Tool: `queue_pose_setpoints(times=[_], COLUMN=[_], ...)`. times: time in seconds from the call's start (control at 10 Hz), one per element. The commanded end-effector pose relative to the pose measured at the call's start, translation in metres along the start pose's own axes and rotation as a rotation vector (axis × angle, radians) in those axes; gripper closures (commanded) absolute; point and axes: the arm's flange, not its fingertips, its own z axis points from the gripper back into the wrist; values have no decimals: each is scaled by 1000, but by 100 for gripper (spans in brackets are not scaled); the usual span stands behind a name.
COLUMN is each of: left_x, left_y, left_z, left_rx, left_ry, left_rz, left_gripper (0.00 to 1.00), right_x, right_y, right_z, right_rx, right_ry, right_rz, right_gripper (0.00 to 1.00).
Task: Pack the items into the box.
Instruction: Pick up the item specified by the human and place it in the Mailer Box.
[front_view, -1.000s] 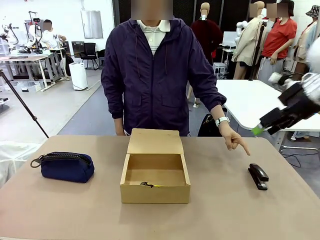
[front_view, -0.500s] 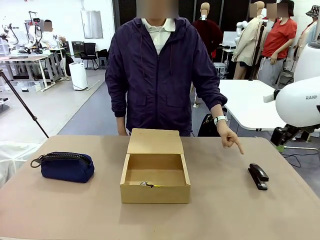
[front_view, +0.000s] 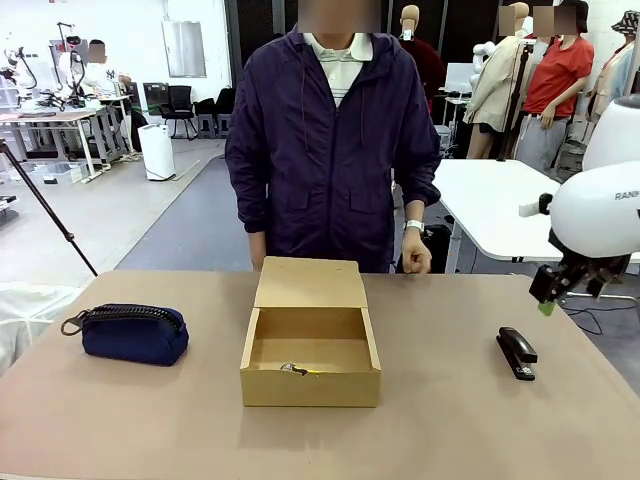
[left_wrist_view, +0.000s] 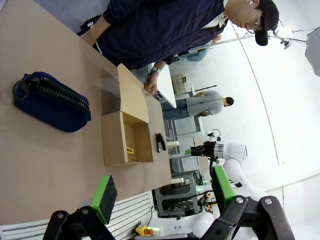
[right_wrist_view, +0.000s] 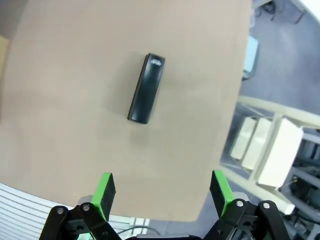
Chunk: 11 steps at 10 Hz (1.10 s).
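The tan box (front_view: 310, 385) stands open at the table's middle, its flap lid (front_view: 308, 283) raised at the back. The yellow-and-black utility knife (front_view: 297, 370) lies inside by the front wall, also seen in the left wrist view (left_wrist_view: 130, 150). The black stapler (front_view: 516, 353) lies on the table right of the box. My right gripper (front_view: 548, 300) hangs above and slightly right of it, pointing down. In the right wrist view it is open (right_wrist_view: 162, 192), with the stapler (right_wrist_view: 146, 88) well below. My left gripper (left_wrist_view: 164, 192) is open and holds nothing, far from the box (left_wrist_view: 117, 145).
A navy zip pouch (front_view: 130, 332) lies left of the box. The person stands at the far edge, one hand (front_view: 415, 262) held near the table rim behind the box. The table's right edge (right_wrist_view: 235, 100) runs close to the stapler.
The person's pointing hand has drawn back from the stapler to the far edge. My right arm has swung round, and its gripper now points down near the stapler.
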Motion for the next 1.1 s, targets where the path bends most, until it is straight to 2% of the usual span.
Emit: queue_pose_setpoints(times=[0.0, 0.1, 0.4, 0.5, 0.7, 0.8, 1.0], left_x=[0, 0, 0, 0, 0, 0, 0], left_y=[-1, -1, -1, -1, -1, -1, -1], left_z=[0, 0, 0, 0, 0, 0, 0], left_rx=[-22, -22, -22, -22, -22, -22, -22], left_ry=[-8, -8, -8, -8, -8, -8, -8], left_rz=[-8, -8, -8, -8, -8, -8, -8], left_gripper=[0, 0, 0, 0, 0, 0, 0], right_x=[12, 17, 22, 22, 22, 23, 30], right_y=[-2, -3, -4, -1, -2, -5, -12], right_z=[-34, -58, -116, -129, -146, -155, -164], right_rx=[110, 190, 243, 262, 184, 216, 200], right_ry=[-8, -12, 66, 49, 5, -1, -50], right_rz=[-122, -148, -232, -248, -304, -321, -351], right_gripper=[0, 0, 0, 0, 0, 0, 0])
